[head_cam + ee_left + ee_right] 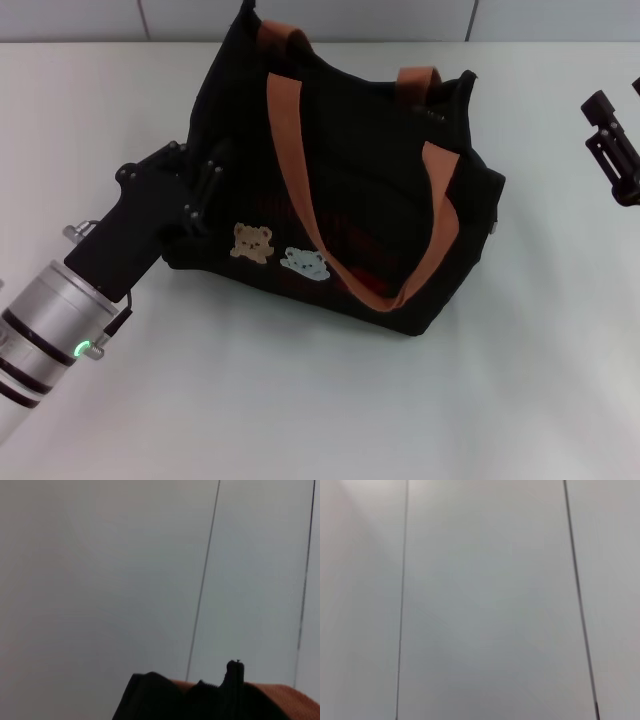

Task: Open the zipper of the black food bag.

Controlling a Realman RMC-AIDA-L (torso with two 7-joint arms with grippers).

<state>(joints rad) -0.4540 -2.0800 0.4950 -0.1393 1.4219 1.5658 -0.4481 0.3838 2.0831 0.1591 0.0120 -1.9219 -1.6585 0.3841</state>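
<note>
While the black food bag sits toward the worktop's far edge, bear pictures facing the near edge, the left end effector presses right up against its left end, fingers lost against the dark fabric, so open or closed I cannot tell. Right end effector hangs well apart at the right edge, its grip equally unclear. Both orange straps lie across the bag.

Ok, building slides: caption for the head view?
Left gripper against the black food bag; right gripper off to its side.
</note>
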